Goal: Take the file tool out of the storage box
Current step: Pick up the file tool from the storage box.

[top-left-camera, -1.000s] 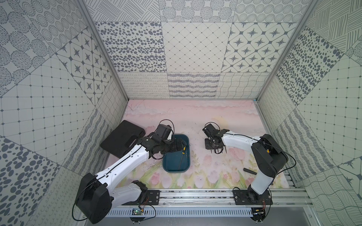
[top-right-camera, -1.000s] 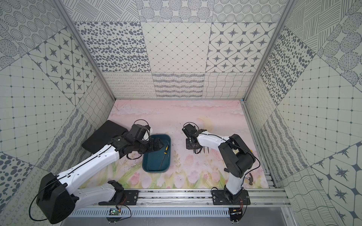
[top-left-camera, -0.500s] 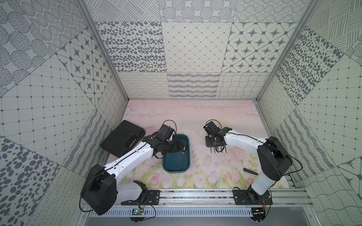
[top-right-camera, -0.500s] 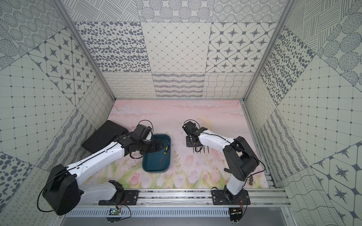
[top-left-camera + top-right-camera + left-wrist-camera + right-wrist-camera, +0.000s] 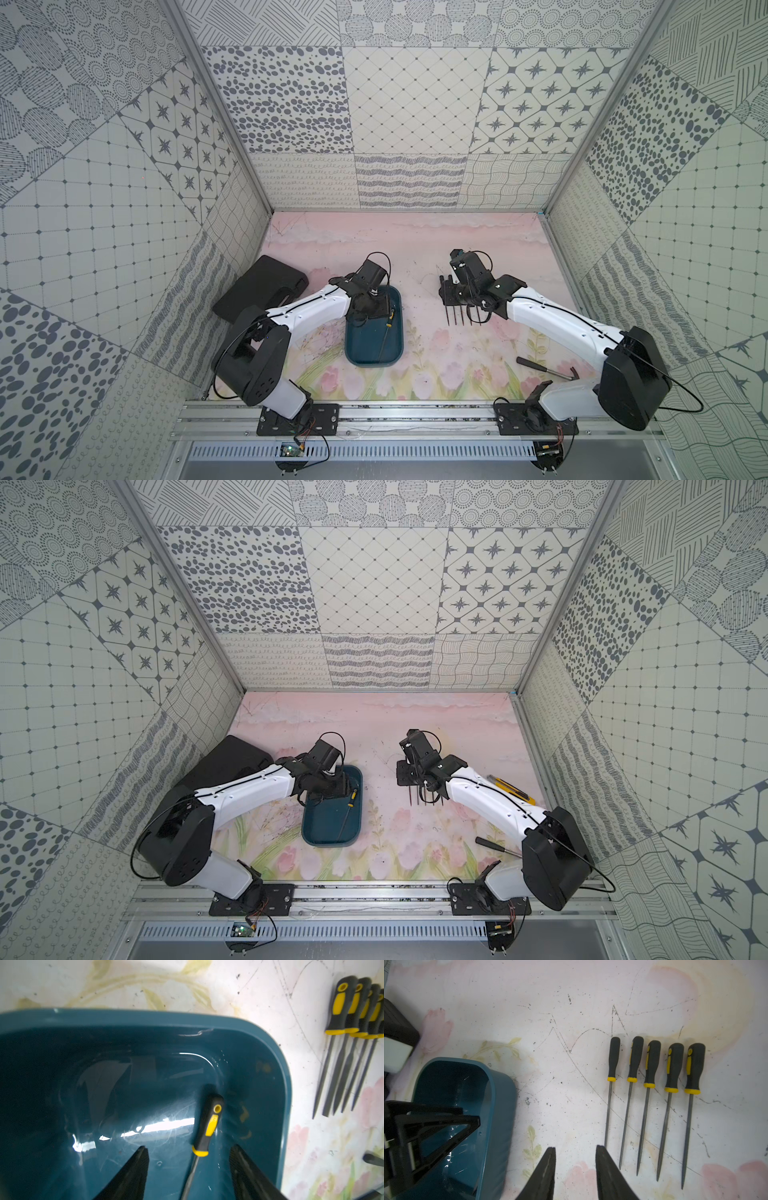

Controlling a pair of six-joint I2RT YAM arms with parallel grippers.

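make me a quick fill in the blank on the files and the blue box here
The storage box holds ___ file.
Beside it, ___ loose files lie in a row.
The left gripper straddles that file, jaws ___.
The right gripper holds ___.
Missing: one, five, open, nothing.

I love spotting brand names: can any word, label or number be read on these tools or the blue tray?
No text can be read anywhere.
The file tool in the storage box: possibly a faint mark on its yellow grip, too blurred to read.
The five files on the table: no print visible.
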